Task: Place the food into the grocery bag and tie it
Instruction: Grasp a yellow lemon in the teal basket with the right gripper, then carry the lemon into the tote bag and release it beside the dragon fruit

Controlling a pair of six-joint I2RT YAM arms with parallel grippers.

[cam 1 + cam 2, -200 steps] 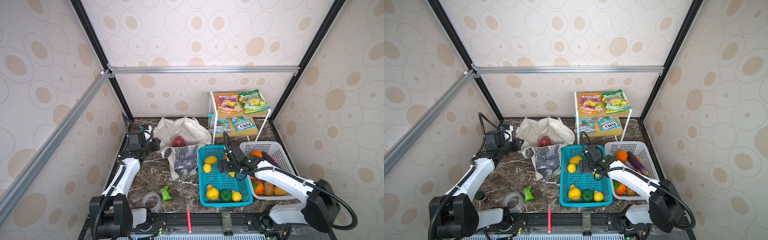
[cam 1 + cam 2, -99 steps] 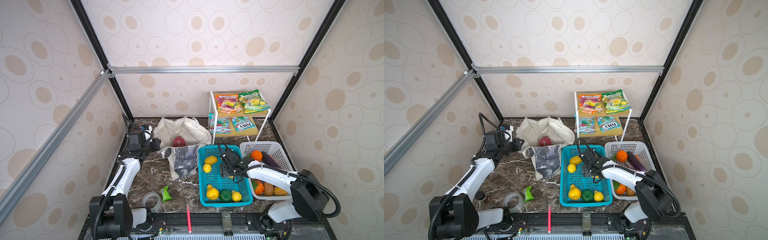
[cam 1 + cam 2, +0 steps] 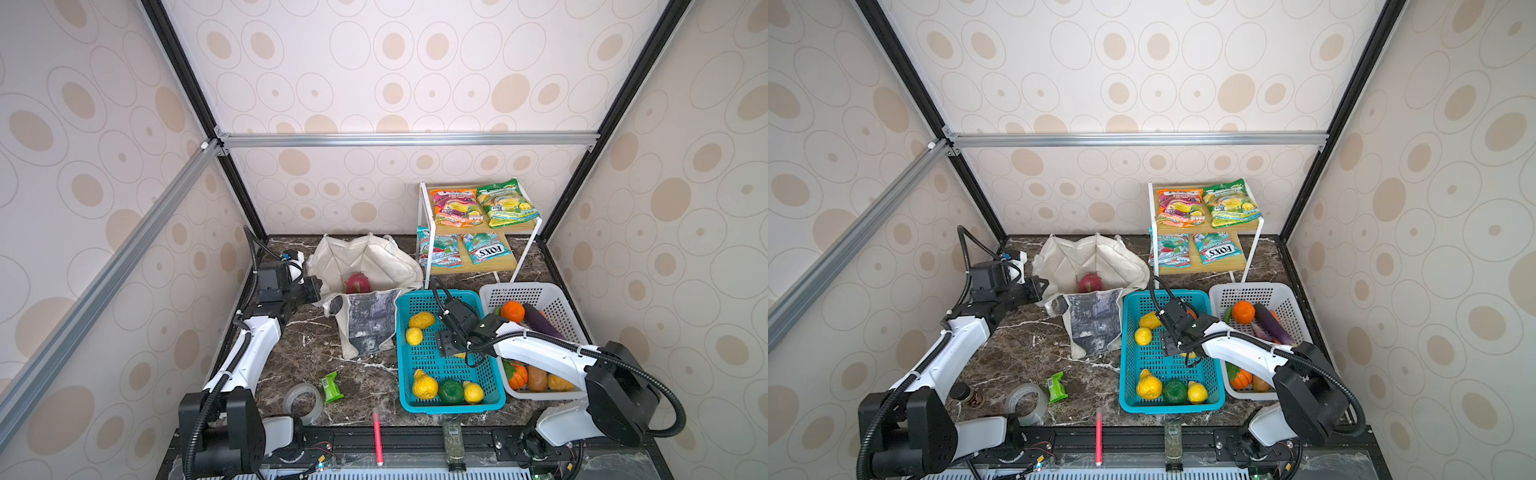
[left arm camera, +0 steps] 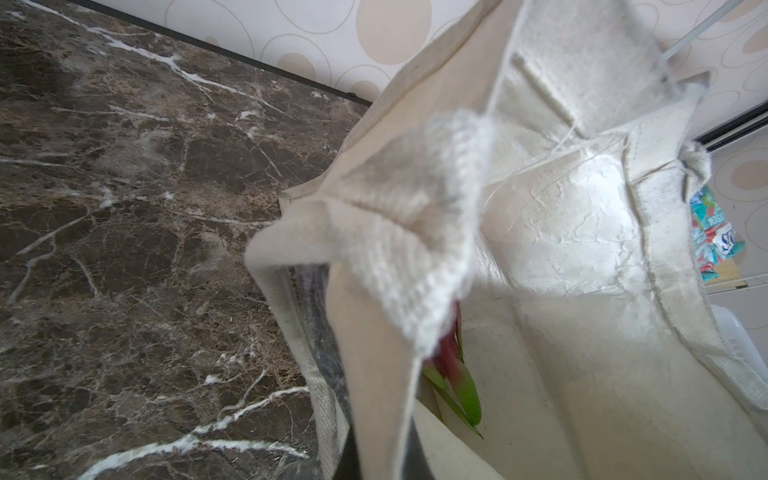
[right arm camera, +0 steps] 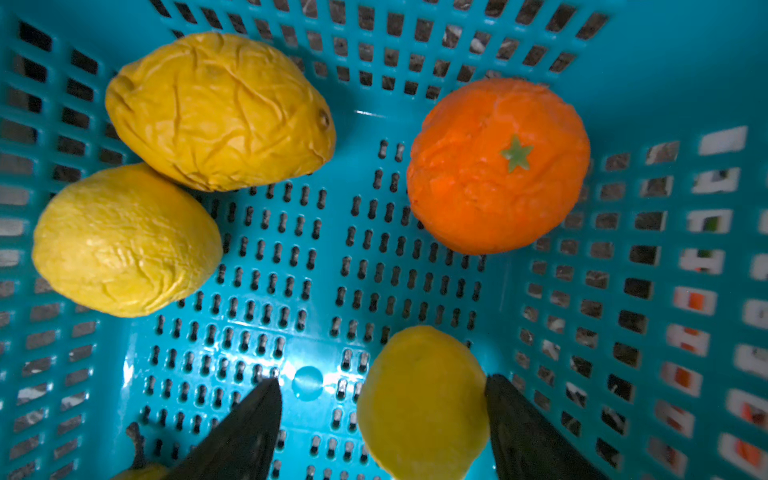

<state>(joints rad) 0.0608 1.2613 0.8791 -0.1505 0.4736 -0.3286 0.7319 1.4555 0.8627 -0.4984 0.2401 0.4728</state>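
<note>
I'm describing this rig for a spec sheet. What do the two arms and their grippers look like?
Left arm and right arm: white links, bulky black joint housings, black corrugated cable looped alongside. Each ends in a black boxy gripper; on the right gripper the jaws are dark and taper to points.

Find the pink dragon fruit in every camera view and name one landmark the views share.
Top view: dragon fruit in the grocery bag's open mouth, left of the teal basket.
Top view: likewise in the bag's open mouth.
Left wrist: only pink skin and green tips show past the bag's rim.
Right wrist: not in it.
Landmark: the grocery bag, in both top views and the left wrist view.
</note>
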